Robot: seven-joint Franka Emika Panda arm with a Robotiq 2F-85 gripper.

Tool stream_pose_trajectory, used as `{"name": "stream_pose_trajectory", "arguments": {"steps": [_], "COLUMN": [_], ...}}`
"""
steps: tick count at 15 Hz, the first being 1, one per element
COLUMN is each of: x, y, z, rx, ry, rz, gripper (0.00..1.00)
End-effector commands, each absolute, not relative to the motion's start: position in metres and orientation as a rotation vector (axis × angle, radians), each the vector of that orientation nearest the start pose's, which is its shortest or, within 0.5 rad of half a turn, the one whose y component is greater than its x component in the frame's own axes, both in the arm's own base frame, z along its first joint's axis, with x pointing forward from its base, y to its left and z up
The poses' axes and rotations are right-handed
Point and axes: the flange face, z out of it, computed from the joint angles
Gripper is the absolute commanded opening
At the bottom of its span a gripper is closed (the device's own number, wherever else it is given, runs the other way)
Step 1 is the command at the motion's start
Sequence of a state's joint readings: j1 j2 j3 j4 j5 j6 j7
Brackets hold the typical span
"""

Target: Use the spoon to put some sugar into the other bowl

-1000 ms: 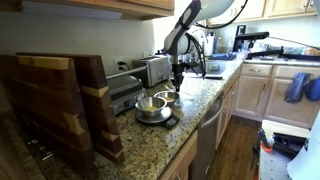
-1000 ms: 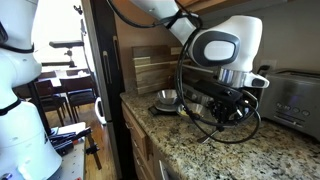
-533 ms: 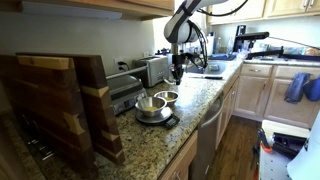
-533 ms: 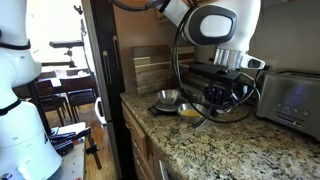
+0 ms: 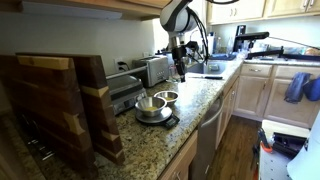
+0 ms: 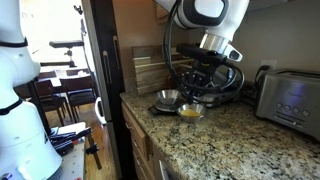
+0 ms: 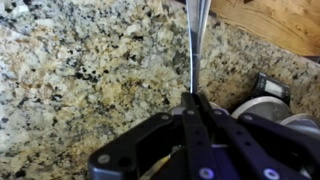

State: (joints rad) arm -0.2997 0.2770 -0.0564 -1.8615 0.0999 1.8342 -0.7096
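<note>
A: Exterior view: gripper (image 5: 181, 66) hangs in the upper middle of the frame, up and right of both bowls and clear of them. Big bowl (image 5: 150, 105) sits mid-frame on a dark flat stand (image 5: 158, 120), with the small bowl (image 5: 167, 97) just beside it on the counter (image 5: 205, 100). Spoon is too small to make out here.

B: Next?

A: Exterior view: gripper (image 6: 207, 78) is upper centre, above the bowls. Big bowl (image 6: 167, 98) is left of the small bowl (image 6: 190, 111), which holds something yellowish. Maybe the sugar, can't confirm. Toaster (image 6: 290, 95) is at the right edge, well apart.

B: Tool state?

A: Wrist view: gripper (image 7: 197, 102) is pinched tight on the spoon (image 7: 194, 45). The handle runs from lower centre straight up and out the top edge. The scoop end is out of frame, so I can't tell if it's loaded. The big bowl peeks in at lower right.

B: Handling?

A: Judgement only. The spoon is thin flat metal, so it's light, stiff and slick. A narrow pinch could let it pivot or slide if the tip digs in hard. The grip looks to sit low on the handle, which is good for reach. Clamp on the flat faces. Sugar is loose grain and spills on any tilt, so keep the scoop level in transit. The bowls look light and would probably skate on the counter if bumped.
</note>
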Motion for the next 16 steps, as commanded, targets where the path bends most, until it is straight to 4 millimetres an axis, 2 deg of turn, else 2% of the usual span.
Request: {"name": "stream_pose_trajectory", "arguments": {"steps": [1, 4, 5, 8, 13, 16], "x": [0.545, 0.555, 0.558, 0.560, 0.560, 0.567], "y": [-0.176, -0.168, -0.171, -0.167, -0.169, -0.156], "z": [0.357, 0.345, 0.346, 0.338, 0.338, 0.331], "rx": [-2.896, -2.939, -2.917, -2.924, -2.926, -2.944], "ry": [-0.552, -0.640, -0.620, -0.656, -0.653, -0.705], "rz": [0.431, 0.528, 0.462, 0.505, 0.507, 0.574], "gripper": [0.04, 0.04, 0.06, 0.06, 0.04, 0.04]}}
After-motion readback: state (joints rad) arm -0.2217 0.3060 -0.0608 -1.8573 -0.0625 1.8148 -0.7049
